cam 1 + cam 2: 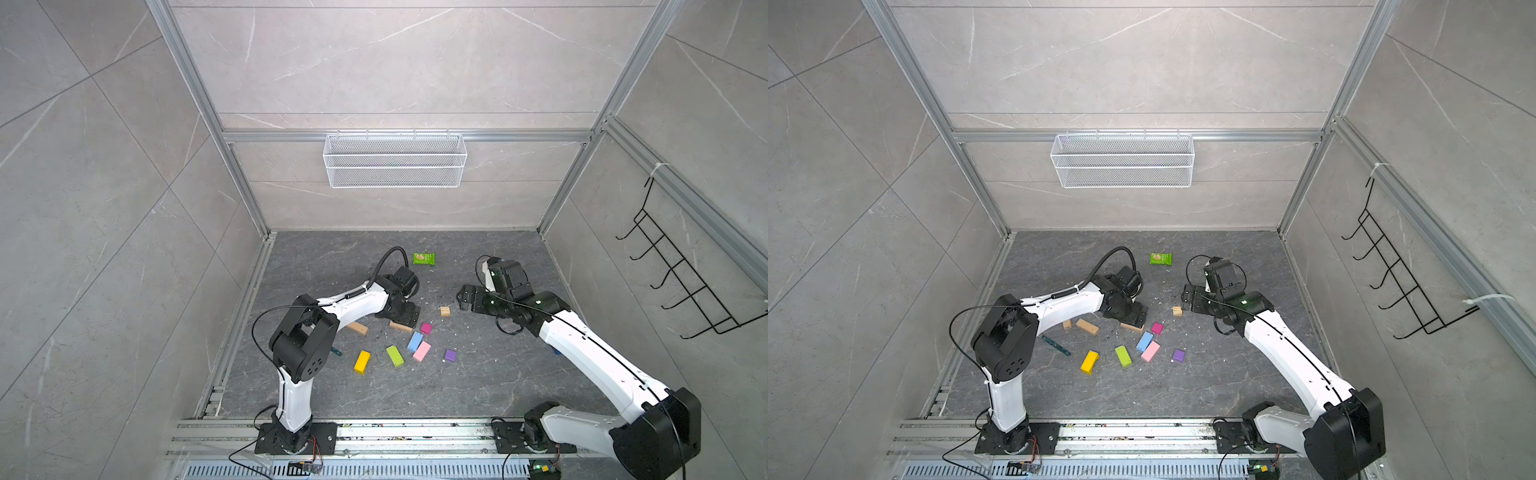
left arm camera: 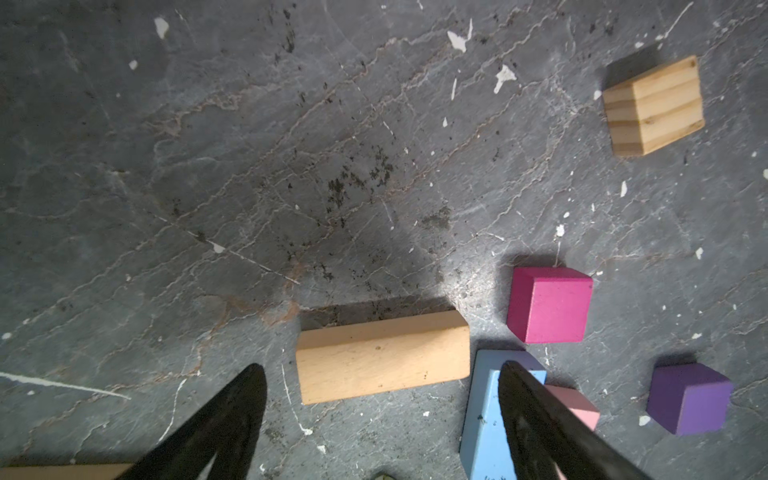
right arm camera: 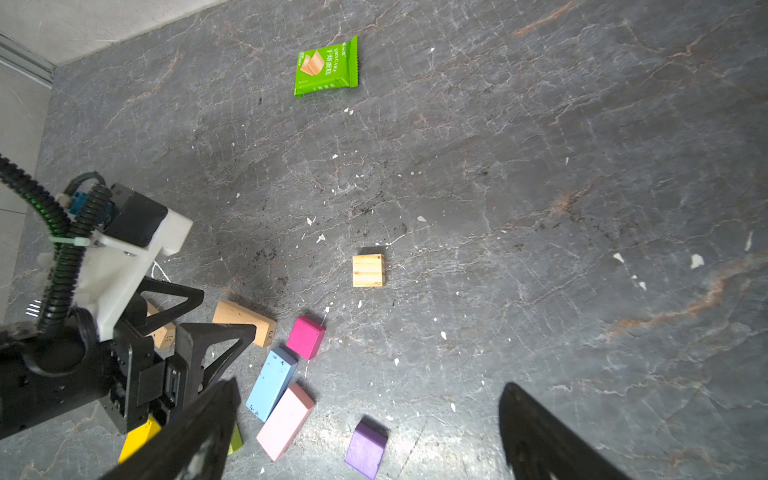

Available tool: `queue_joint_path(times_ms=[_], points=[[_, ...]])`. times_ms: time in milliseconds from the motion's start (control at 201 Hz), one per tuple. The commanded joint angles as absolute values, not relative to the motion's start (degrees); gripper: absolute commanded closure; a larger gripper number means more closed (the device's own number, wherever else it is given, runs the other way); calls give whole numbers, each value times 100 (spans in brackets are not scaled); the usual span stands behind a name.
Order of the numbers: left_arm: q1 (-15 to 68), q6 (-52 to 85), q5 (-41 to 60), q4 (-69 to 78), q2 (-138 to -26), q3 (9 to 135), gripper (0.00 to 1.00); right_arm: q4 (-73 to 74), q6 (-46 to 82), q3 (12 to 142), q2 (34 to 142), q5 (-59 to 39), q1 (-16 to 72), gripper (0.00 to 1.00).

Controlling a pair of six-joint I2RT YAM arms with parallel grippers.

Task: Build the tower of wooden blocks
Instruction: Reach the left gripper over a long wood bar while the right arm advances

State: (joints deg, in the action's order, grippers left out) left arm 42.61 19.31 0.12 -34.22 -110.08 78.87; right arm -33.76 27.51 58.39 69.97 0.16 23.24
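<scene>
While the left claw [image 2: 378,370] hangs low over the dark grey stone-patterned bench [image 1: 457,395], its two black fingers stand apart on either side of a plain tan wooden bar [image 2: 382,357]. The bar lies flat and crosswise between them. A gap shows at each end of the bar, so the claw clamps nothing.

Just past one fingertip lies a light blue painted bar [image 2: 484,415], partly hidden by that finger, with a pink painted bar [image 2: 575,405] just beside it. A magenta painted cube [image 2: 548,305] sits near the tan bar's end, slightly ahead of the claw. A purple painted cube [image 2: 690,399] sits farther out to the same side, and a small striped tan wooden cube [image 2: 654,106] lies well ahead.

Behind the left claw, toward its arm's base, lie a lime painted bar [image 1: 395,355], a yellow painted bar [image 1: 362,361] and a second tan wooden bar [image 1: 358,328]. All these blocks rest singly on the bench.

The right claw [image 3: 370,390] hovers above the bench, fingers spread wide and gripping nothing. The striped cube lies ahead of it, and a green snack packet [image 3: 326,66] farther ahead.
</scene>
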Motion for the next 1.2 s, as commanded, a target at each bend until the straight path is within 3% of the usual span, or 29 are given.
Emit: queue_joint_path(times_ms=[0, 682, 1011, 1200], points=[[4263, 1960, 31, -3466, -11041, 7987, 10, -3327, 2853, 6000, 7132, -102, 2330, 1], [4344, 1915, 18, -3472, -11368, 7932, 12, -3114, 2933, 5941, 7247, -214, 2333, 1], [4396, 1905, -151, -3760, -11571, 8136, 22, -3028, 2933, 5950, 7380, -258, 2326, 1], [4419, 1946, -315, -3919, -11569, 8149, 18, -3015, 2901, 5984, 7425, -281, 2332, 1]])
